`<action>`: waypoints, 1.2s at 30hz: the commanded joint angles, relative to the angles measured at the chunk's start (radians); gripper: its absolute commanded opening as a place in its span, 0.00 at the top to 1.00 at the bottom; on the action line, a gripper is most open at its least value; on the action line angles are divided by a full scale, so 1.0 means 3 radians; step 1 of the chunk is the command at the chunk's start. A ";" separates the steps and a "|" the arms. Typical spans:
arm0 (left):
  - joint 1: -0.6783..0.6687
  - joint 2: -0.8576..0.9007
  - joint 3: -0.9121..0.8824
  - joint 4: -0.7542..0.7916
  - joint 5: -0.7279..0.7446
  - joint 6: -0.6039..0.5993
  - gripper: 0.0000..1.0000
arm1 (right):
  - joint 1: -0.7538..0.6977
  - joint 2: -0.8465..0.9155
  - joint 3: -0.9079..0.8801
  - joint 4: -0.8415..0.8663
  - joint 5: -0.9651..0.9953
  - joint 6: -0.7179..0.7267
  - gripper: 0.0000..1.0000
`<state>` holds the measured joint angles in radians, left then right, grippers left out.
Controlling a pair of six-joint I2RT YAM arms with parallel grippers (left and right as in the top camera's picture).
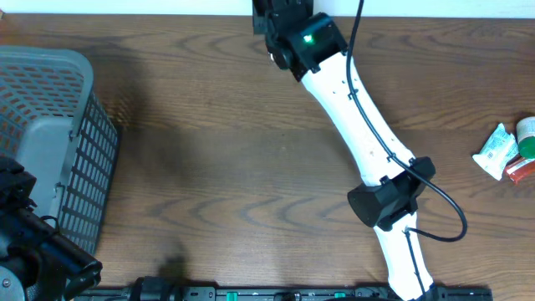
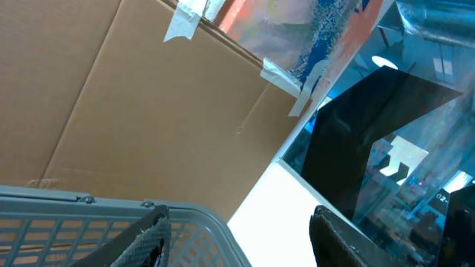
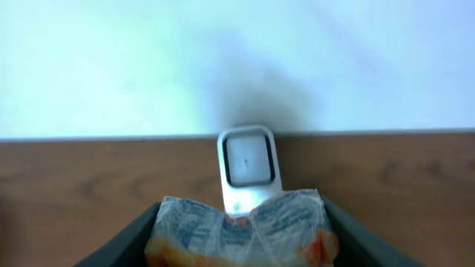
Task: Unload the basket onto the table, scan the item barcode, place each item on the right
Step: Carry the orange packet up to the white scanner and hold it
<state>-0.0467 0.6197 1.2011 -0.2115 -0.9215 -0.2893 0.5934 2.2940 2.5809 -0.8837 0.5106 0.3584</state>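
Note:
In the right wrist view my right gripper point(image 3: 243, 209) is shut on the item, a crinkled clear packet point(image 3: 245, 231) with blue print and orange contents, held between the two dark fingers point(image 3: 126, 241). Just beyond the packet's top edge stands a white barcode scanner point(image 3: 247, 165) with a dark square window, at the table's far edge against the white wall. Overhead, the right arm reaches to the table's far edge, and its wrist point(image 1: 303, 38) covers the packet and scanner. My left gripper point(image 2: 241, 222) is open and empty above the basket rim, at the near left corner point(image 1: 33, 251).
A grey plastic basket point(image 1: 50, 125) fills the left side of the table. A white-green packet point(image 1: 497, 150), a green-topped container point(image 1: 527, 132) and a red item point(image 1: 520, 170) lie at the right edge. A cardboard sheet point(image 2: 148, 111) rises beyond the left gripper.

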 commanded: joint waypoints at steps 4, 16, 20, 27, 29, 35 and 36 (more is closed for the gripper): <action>-0.0008 -0.0008 -0.0005 0.0010 -0.0010 -0.0014 0.39 | -0.0131 -0.0032 -0.0486 0.0687 0.0225 -0.0233 0.42; -0.0008 -0.0008 -0.0005 0.0011 -0.0011 -0.0014 0.39 | -0.0230 0.0006 -0.1776 0.3028 0.0225 -0.0565 0.31; -0.0008 -0.0008 -0.0005 0.0011 -0.0010 -0.0014 0.39 | -0.0230 0.0140 -0.1937 0.3479 0.0225 -0.0657 0.34; -0.0008 -0.0008 -0.0005 0.0011 -0.0010 -0.0014 0.39 | -0.0207 0.0263 -0.1935 0.3445 0.0209 -0.0675 0.06; -0.0008 -0.0008 -0.0005 0.0011 -0.0011 -0.0014 0.39 | -0.0165 0.0244 -0.1935 0.3374 0.0256 -0.0779 0.01; -0.0008 -0.0008 -0.0005 0.0011 -0.0010 -0.0014 0.39 | 0.0061 0.0126 -0.1934 0.2494 0.0577 -0.0698 0.01; -0.0008 -0.0008 -0.0005 0.0010 -0.0011 -0.0014 0.39 | 0.0092 0.0084 -0.1934 0.2269 0.0581 -0.0607 0.01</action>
<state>-0.0467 0.6197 1.2011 -0.2119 -0.9218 -0.2893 0.5720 2.3657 2.0033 -0.1165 0.6323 0.1459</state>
